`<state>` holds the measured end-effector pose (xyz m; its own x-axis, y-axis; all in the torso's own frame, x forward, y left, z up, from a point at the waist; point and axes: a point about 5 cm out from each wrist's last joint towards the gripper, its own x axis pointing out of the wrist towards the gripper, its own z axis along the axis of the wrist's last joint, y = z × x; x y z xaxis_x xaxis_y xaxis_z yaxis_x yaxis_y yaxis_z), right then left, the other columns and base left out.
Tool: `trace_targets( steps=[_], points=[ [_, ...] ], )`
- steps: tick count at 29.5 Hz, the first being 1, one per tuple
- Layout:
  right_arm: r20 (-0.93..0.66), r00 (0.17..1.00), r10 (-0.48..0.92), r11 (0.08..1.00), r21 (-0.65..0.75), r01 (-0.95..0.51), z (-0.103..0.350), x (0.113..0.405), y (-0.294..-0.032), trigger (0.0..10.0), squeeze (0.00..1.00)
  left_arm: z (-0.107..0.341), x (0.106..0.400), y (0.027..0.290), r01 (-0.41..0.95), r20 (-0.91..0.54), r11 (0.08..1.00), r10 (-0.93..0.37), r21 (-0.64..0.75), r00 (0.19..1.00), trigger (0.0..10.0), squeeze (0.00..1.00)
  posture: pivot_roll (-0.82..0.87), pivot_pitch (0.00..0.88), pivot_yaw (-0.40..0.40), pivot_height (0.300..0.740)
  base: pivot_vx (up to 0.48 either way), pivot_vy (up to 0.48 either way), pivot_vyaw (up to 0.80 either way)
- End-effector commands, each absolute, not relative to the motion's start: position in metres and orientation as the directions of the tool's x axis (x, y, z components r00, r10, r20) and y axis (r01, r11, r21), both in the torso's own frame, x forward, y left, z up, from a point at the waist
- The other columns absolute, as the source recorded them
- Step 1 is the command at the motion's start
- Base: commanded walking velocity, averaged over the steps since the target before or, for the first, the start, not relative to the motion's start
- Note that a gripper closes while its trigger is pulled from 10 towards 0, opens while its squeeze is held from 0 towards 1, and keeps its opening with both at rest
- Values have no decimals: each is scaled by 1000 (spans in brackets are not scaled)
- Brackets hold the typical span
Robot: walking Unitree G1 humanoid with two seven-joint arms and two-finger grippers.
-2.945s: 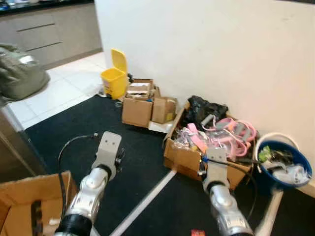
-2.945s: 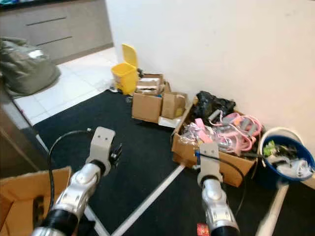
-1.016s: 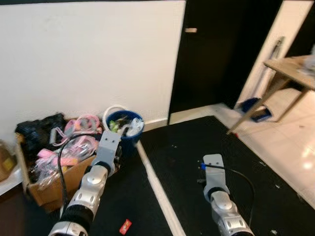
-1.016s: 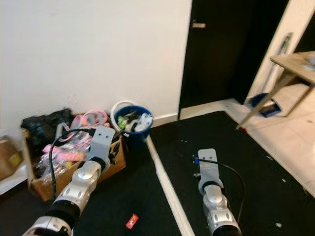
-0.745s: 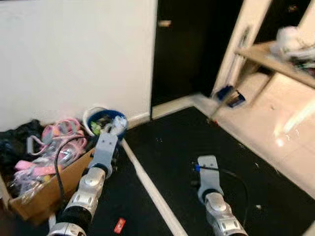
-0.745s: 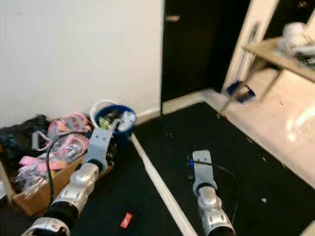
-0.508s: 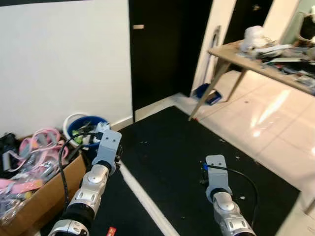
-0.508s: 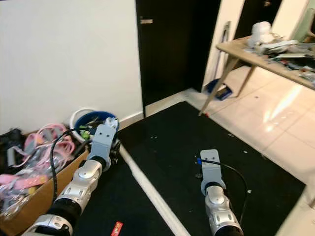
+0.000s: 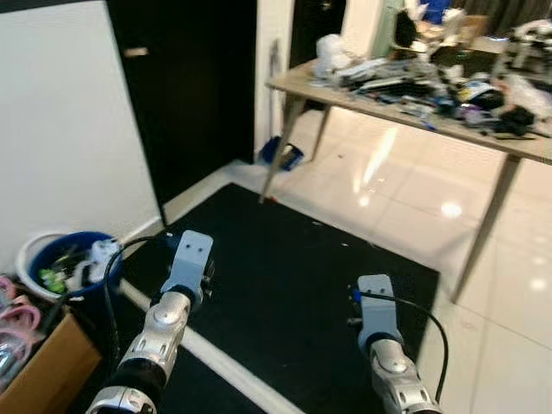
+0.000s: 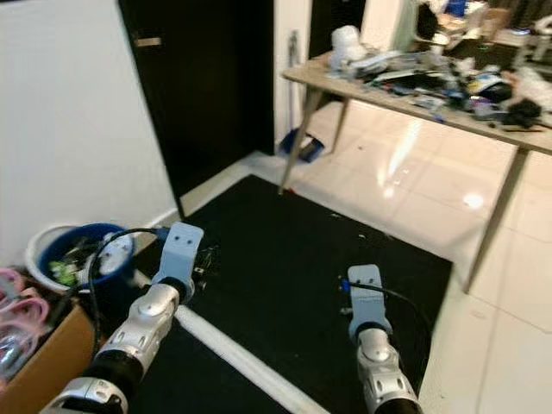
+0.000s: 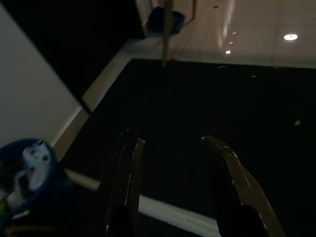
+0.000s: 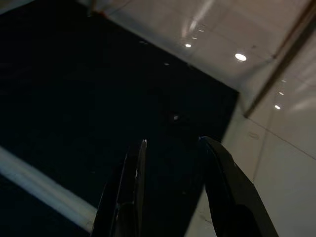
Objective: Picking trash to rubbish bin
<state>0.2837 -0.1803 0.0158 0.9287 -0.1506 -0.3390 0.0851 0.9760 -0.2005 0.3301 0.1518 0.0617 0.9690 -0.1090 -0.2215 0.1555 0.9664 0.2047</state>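
I am holding both arms out low over the black mat (image 9: 285,259), and nothing is sitting in either gripper. The left gripper (image 11: 173,143) is showing its two black fingers spread apart with bare mat between them; the right gripper (image 12: 170,143) is showing the same, fingers parted and empty. From the head camera I am seeing the left wrist housing (image 9: 191,254) hanging over the near-left part of the mat and the right wrist housing (image 9: 376,302) over its near-right part, well apart from each other.

A pale strip (image 9: 216,362) is running across the mat beneath the left gripper. Beyond that strip, off the mat's left edge and against the white wall (image 9: 60,129), the blue rubbish bin (image 9: 65,263) is standing with a white rim and is already packed with mixed scraps. A cardboard box (image 9: 39,371) is sitting just beside the bin, with pink items at its left edge.

At the far side of the mat a dark doorway (image 9: 185,95) is opening in the wall. To the mat's right, glossy white tiles (image 9: 500,285) are stretching under a cluttered wooden table (image 9: 405,99), and a blue dustpan (image 9: 283,155) is lying near the table's far leg.
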Motion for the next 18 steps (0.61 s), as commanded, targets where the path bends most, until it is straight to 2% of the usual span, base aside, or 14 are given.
trace_targets(
  steps=[1,18],
  points=[
    [-346,927,-145,978,-190,82,14,282,-176,10000,0,56,327,154,155,-244,967,-104,201,964,10000,0,-37,15,33,740,0,0,-800],
    [-347,926,-149,977,-194,85,13,279,-177,10000,0,54,327,156,148,-258,967,-92,208,962,10000,0,-38,23,35,740,0,0,-800]
  ],
)
